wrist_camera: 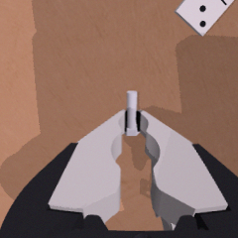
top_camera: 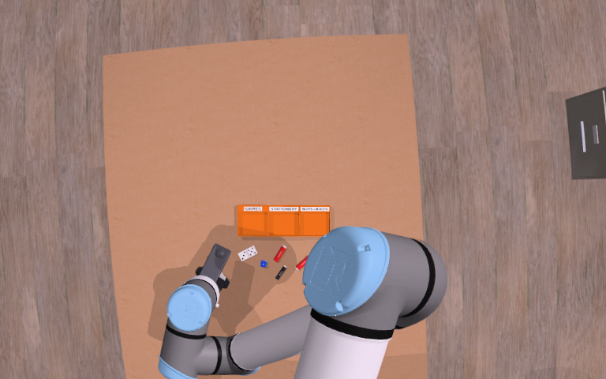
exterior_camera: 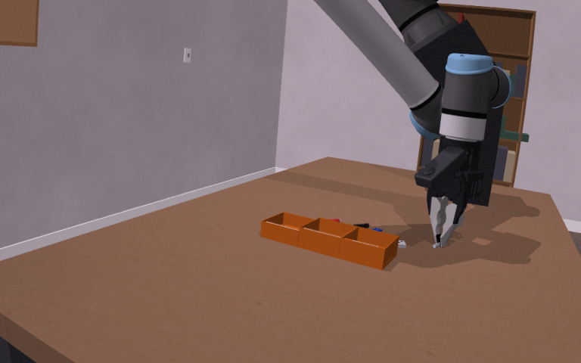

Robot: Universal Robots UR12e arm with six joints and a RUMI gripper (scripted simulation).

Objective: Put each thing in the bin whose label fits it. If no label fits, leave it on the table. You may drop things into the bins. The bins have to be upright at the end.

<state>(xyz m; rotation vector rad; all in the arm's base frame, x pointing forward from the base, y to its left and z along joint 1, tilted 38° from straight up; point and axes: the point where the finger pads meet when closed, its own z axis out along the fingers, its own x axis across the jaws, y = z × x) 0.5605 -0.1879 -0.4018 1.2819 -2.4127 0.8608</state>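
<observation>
While nearly closed, the claw (wrist_camera: 133,119) pinches a small white bolt (wrist_camera: 131,106) at the table (exterior_camera: 171,274).

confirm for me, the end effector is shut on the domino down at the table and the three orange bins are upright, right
Not the domino. The wrist view shows the end effector shut on a small grey bolt down at the table; the domino lies apart, untouched. The three orange bins are upright, as the exterior view shows.
</observation>
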